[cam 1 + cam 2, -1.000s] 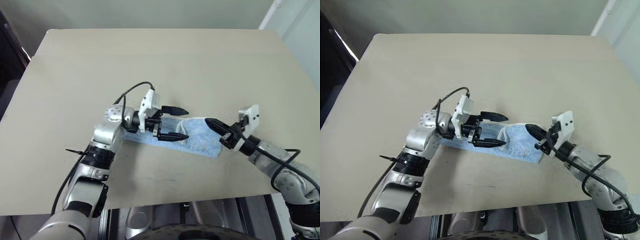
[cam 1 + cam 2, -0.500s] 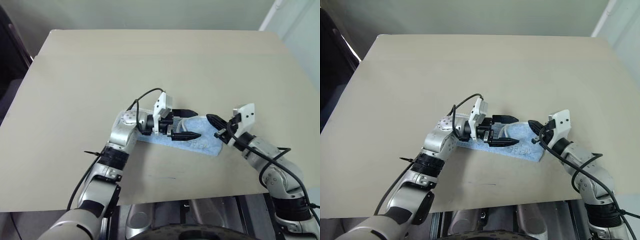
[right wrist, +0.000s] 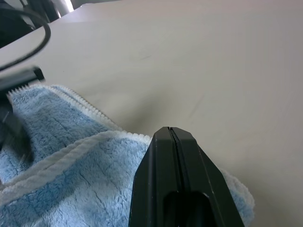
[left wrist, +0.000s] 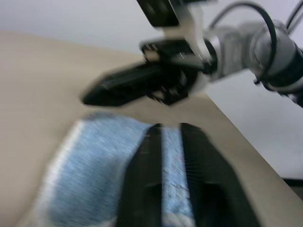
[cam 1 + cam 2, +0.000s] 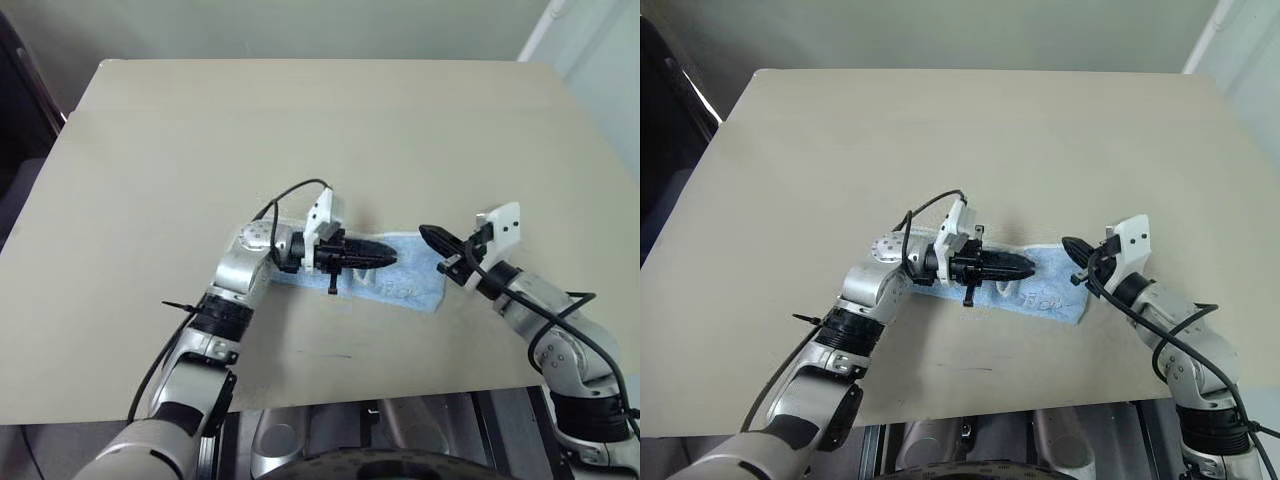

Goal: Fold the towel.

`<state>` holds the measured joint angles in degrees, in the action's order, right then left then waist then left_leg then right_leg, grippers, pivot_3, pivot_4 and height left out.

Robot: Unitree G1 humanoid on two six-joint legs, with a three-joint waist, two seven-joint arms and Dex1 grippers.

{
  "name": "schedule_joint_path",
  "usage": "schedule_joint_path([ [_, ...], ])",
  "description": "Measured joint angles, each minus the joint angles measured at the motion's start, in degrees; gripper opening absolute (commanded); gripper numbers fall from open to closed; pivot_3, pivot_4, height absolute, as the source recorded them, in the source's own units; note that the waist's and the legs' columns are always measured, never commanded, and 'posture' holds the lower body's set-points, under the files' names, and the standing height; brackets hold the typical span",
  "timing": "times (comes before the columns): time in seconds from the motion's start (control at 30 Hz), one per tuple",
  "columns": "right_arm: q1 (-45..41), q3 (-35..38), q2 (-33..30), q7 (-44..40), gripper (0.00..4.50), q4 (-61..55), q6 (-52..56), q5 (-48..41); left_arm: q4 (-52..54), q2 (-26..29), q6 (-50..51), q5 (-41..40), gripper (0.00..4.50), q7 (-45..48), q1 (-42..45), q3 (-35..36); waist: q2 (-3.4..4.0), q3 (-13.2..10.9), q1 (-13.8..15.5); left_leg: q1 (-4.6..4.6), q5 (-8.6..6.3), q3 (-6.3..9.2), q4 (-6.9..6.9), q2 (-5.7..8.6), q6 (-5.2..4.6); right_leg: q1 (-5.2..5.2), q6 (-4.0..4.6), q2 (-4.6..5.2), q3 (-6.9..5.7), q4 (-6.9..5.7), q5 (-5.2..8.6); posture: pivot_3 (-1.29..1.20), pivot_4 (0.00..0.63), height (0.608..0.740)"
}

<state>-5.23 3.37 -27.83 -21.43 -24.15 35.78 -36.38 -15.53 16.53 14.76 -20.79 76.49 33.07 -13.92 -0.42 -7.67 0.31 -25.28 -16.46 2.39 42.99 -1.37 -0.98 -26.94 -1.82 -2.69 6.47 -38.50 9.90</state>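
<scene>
Towel: fluffy blue terry cloth, ribbed white hem. Table: smooth matt beige.

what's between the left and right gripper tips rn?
In the left eye view, only the towel lies between the left gripper and the right gripper; nothing else sits on that stretch of the table.

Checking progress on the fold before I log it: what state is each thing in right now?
towel: lying on the table, folded into a narrow strip, white hem showing.
left gripper: shut, fingers over the middle of the towel; whether it pinches cloth is unclear.
right gripper: shut, empty, at the towel's right end.
table: tan top bearing the towel.
</scene>
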Motion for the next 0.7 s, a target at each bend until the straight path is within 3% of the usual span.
schedule_joint_path([
  [0.33,2.61,-6.46,3.34,0.27,0.0,4.21,-0.75,8.22,-1.44,3.21,-6.08,7.43,0.04,0.97,-3.31,-5.27,0.02,-0.01,0.06,0.01,-0.01,0.04,-0.05,0.0,0.01,-0.02,0.06,0.0,-0.02,0.0,0.04,0.0,0.15,0.703],
  [0.7,3.14,-7.46,5.72,0.26,0.0,6.31,-5.41,14.09,-2.51,2.79,-6.98,7.29,0.04,0.94,-3.13,-3.83,0.01,0.0,-0.05,0.32,-0.02,0.11,-0.02,0.02,0.02,0.28,0.09,0.0,-0.01,0.0,0.04,0.0,0.15,0.703],
])
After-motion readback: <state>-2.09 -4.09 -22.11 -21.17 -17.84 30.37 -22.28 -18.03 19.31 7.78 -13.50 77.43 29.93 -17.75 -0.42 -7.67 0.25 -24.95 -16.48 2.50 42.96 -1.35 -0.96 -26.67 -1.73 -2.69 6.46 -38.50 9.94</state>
